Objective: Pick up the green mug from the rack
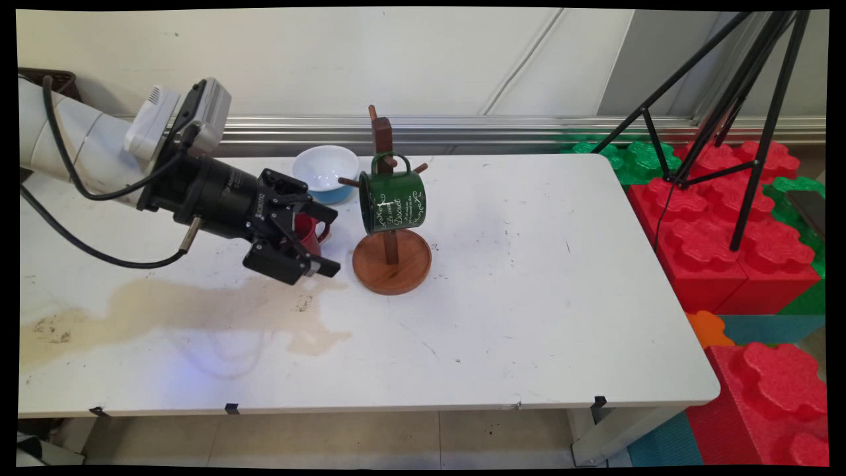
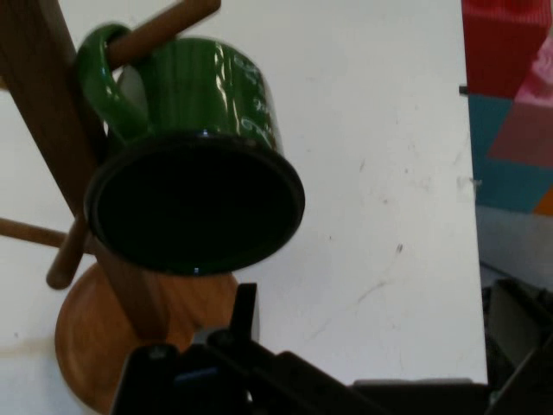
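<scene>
**What the pictures hide or cut off**

At left centre of the main view, the gripper (image 1: pixel 324 241) covers most of a red cup (image 1: pixel 308 231); only part of its body and the handle show. The white lettering on the green mug (image 1: pixel 392 200) is too small to read. In the hand view, the wooden stand (image 2: pixel 130 333) runs off the bottom and left edges, and the mug's inside (image 2: pixel 194 207) is dark.

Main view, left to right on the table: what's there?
Gripper, open, in front of a red mug → wooden mug stand with a green mug hanging on it. The white bowl behind overlaps the gripper's span, so it's left unordered.
</scene>
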Robot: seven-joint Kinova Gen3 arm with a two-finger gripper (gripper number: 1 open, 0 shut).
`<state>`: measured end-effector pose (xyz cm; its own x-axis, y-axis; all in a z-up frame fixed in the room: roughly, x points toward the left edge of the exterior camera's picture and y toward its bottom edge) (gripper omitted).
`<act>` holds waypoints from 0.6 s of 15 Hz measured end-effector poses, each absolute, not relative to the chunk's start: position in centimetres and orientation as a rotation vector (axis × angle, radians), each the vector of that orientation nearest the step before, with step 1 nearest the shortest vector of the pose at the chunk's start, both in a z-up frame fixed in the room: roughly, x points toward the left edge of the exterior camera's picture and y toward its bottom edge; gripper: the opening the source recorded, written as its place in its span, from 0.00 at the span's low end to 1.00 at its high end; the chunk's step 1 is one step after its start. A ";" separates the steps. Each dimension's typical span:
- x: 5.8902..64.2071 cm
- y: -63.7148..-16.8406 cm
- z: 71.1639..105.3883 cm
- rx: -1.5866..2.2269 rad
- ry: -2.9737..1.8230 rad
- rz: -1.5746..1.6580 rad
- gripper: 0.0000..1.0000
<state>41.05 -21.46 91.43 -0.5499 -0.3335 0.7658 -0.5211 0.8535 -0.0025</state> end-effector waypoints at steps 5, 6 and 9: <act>40.4 -22.1 91.5 0.643 -2.162 0.306 1.00; 40.2 -22.4 91.5 0.650 -2.152 0.311 1.00; 39.6 -23.1 91.4 0.661 -2.128 0.316 1.00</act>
